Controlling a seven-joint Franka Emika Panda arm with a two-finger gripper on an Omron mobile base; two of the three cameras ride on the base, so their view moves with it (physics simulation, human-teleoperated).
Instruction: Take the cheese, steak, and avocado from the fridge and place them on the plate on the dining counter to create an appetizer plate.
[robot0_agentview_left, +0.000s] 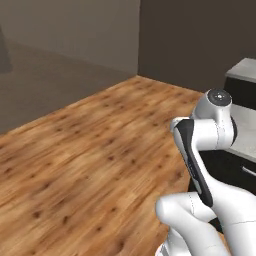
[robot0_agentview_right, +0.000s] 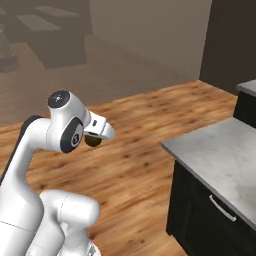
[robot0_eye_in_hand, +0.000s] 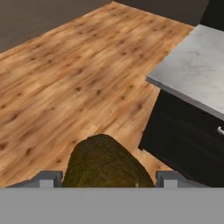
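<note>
Avocado (robot0_eye_in_hand: 105, 162) sits clamped between the wide-spread fingers (robot0_eye_in_hand: 107, 178) above bare wood floor (robot0_eye_in_hand: 65, 74), counter (robot0_eye_in_hand: 197, 70) edge near.

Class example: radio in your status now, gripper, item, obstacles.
Gripper shut on avocado, carried above wood floor. Grey-topped black counter ahead to the right. Plate not sighted; path over floor open.

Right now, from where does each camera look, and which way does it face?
Left base view: behind-left, over wooden floor; arm at lower right.
Right base view: behind-right, toward grey counter; arm at lower left, gripper around the avocado.
Hand view: along the fingers, avocado between them.
All three views share floor and counter.
</note>
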